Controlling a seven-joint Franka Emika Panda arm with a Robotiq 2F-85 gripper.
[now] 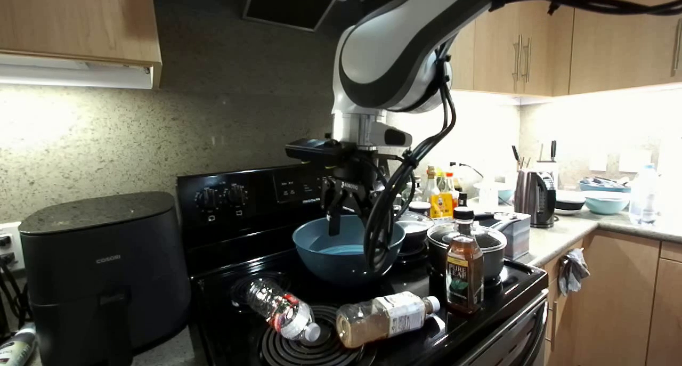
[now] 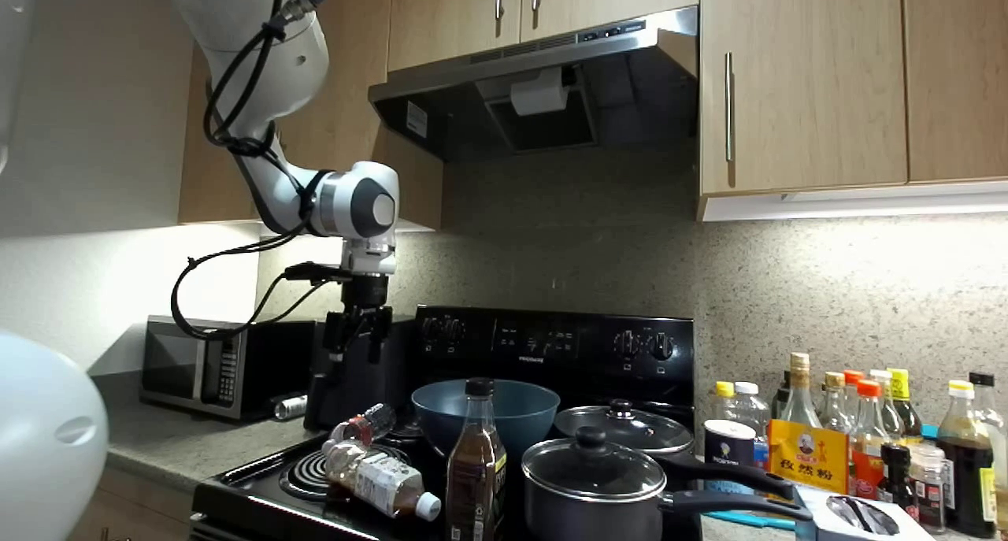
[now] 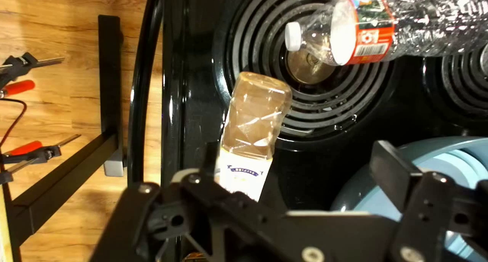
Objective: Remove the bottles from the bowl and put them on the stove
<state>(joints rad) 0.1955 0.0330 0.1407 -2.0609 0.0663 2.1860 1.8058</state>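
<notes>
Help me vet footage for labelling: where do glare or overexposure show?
Wrist view: the beige bottle has an overexposed label, the red-labelled bottle glints, and the stove shows pale reflections; an exterior view: the backsplash burns white beneath the cabinet light.

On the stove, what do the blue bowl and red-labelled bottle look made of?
Blue bowl: probably plastic, satin finish; smooth wall, soft highlights, though ceramic is possible. Red-labelled bottle: apparently plastic, glossy; transparent, rippled walls, sharp glints.
</notes>
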